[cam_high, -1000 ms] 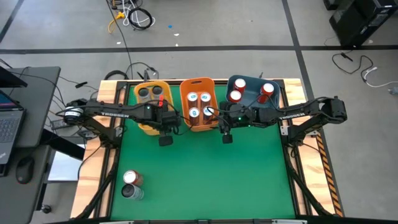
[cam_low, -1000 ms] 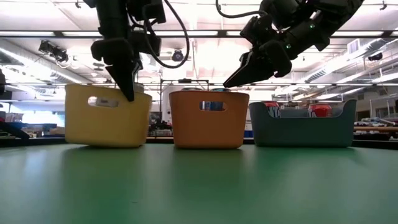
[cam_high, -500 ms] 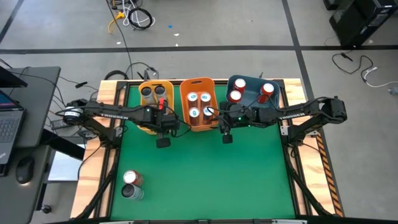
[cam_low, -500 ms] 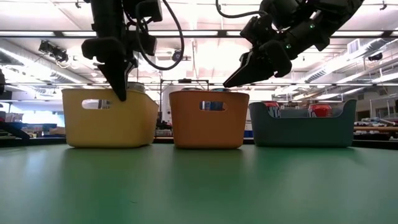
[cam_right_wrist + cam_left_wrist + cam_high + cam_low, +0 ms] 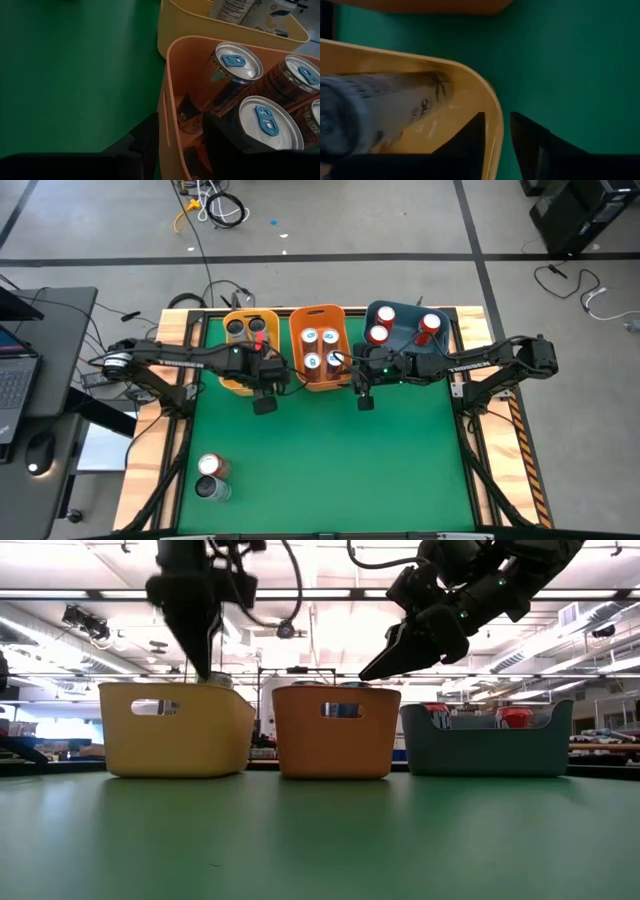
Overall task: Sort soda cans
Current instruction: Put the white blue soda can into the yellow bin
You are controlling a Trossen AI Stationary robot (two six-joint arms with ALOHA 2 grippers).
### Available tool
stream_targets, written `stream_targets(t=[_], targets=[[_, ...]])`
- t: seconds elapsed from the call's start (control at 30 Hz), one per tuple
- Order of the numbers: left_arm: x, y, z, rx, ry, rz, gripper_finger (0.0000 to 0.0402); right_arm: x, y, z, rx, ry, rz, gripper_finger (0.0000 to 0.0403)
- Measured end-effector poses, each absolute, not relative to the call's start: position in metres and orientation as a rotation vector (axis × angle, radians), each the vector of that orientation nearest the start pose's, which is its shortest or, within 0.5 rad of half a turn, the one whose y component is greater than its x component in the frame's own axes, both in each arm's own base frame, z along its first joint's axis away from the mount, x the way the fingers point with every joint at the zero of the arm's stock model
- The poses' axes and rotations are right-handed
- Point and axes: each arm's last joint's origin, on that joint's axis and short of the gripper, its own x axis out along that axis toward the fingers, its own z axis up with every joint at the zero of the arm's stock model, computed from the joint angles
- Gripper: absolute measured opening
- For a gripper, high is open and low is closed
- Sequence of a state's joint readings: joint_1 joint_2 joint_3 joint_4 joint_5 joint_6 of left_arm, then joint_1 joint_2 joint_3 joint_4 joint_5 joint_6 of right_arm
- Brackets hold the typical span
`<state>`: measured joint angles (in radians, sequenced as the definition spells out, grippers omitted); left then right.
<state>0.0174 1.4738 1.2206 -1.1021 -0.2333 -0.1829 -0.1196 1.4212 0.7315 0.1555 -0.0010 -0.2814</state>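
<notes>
Three bins sit in a row at 12 o'clock on the green table (image 5: 320, 460): yellow bin (image 5: 235, 350) at 11, orange bin (image 5: 318, 345) at 12, blue bin (image 5: 405, 330) at 1. Yellow bin holds two dark grey cans (image 5: 245, 327). Orange bin holds four blue-tabbed cans (image 5: 318, 348) standing upright; the right wrist view shows them packed close together. Blue bin holds red cans (image 5: 380, 333), three tops visible. Two more cans (image 5: 212, 477) stand touching at 7 o'clock near the table's front left corner, well apart from the bins.

Left gripper (image 5: 496, 135) hangs over the yellow bin's near wall; fingers (image 5: 470, 140) slightly spread and straddling the rim, one inside, one outside, nothing pinched. A grey can (image 5: 375, 107) lies just beside the inner finger in the wrist view.

Right gripper (image 5: 181, 132) sits at the orange bin's near right corner; fingers (image 5: 222, 135) parted, straddling the bin wall, inner one just beside a can, no can gripped.
</notes>
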Motion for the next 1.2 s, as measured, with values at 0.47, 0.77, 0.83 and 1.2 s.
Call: stream_targets(t=[0.47,0.77,0.83,1.2], targets=[[0.253,-0.056,0.324,-0.141,1.366,0.136,0.0206,0.289,-0.03,0.206,-0.172,0.542,-0.046,0.0138],[0.225,-0.133,0.337,-0.316,1.366,0.085,0.0221,0.292,-0.003,0.208,-0.102,0.511,0.017,0.014],[0.217,-0.149,0.337,-0.356,1.366,0.079,0.0221,0.293,0.002,0.209,-0.087,0.499,0.027,0.0143],[0.18,-0.222,0.33,-0.559,1.464,0.05,0.0221,0.292,0.018,0.208,0.008,0.503,0.022,0.0175]])
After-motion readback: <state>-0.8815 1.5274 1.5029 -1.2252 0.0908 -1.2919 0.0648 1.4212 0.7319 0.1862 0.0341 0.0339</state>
